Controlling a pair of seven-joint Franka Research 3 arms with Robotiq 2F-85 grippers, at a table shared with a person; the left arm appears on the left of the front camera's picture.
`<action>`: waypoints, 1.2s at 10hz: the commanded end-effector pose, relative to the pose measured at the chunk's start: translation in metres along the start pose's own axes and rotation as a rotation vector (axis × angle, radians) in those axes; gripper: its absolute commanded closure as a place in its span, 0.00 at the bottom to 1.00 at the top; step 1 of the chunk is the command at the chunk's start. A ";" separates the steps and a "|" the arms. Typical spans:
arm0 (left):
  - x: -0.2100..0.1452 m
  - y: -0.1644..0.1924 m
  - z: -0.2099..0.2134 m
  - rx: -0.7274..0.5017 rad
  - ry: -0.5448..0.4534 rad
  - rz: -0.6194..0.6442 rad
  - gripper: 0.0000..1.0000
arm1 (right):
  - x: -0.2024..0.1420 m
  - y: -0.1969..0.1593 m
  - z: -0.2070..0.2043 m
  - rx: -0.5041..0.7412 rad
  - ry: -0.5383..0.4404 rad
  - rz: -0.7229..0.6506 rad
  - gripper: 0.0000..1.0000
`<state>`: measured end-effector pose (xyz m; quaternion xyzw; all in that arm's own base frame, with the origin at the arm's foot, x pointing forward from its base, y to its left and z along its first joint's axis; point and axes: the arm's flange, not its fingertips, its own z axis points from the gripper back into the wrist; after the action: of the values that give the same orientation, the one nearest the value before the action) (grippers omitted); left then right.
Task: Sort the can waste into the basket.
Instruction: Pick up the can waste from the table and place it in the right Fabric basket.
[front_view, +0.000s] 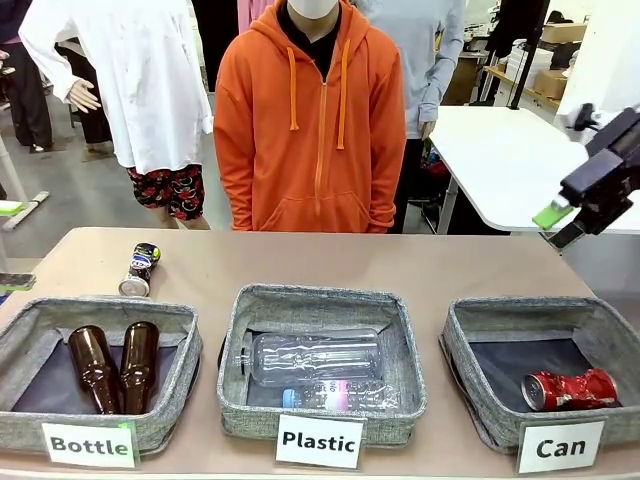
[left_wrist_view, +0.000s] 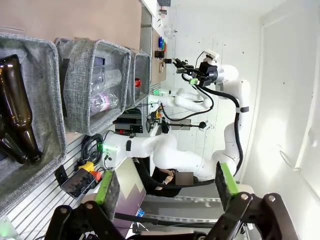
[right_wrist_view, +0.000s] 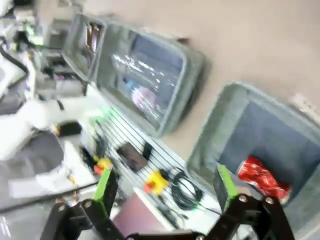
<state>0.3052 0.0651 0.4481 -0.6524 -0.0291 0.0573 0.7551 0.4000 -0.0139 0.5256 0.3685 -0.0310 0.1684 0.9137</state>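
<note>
The red can (front_view: 570, 389) lies in the basket (front_view: 520, 310), so my right end effector (right_wrist_view: 165, 187) hangs above it wide open and empty, while the black can (front_view: 139, 268) waits on the surface (front_view: 330, 262).

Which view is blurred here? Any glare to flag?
Right wrist view: motion blur throughout, red can and Can basket smeared, right gripper sharper. Front view: sharp, evenly lit, Can card readable. Left wrist view: sharp, but the white wall is washed out.
</note>
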 end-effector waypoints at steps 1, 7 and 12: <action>-0.002 -0.002 0.002 0.001 0.006 0.012 0.00 | -0.011 -0.014 -0.010 0.390 -1.154 -0.622 0.00; -0.002 -0.002 0.002 0.001 0.006 0.012 0.00 | -0.007 -0.014 0.005 0.070 -0.095 -0.119 0.00; -0.002 -0.002 0.002 0.001 0.006 0.012 0.00 | -0.007 -0.014 0.005 0.070 -0.095 -0.119 0.00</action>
<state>0.3052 0.0651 0.4480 -0.6525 -0.0289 0.0574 0.7551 0.3980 -0.0239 0.5170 0.4120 -0.0450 0.0865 0.9059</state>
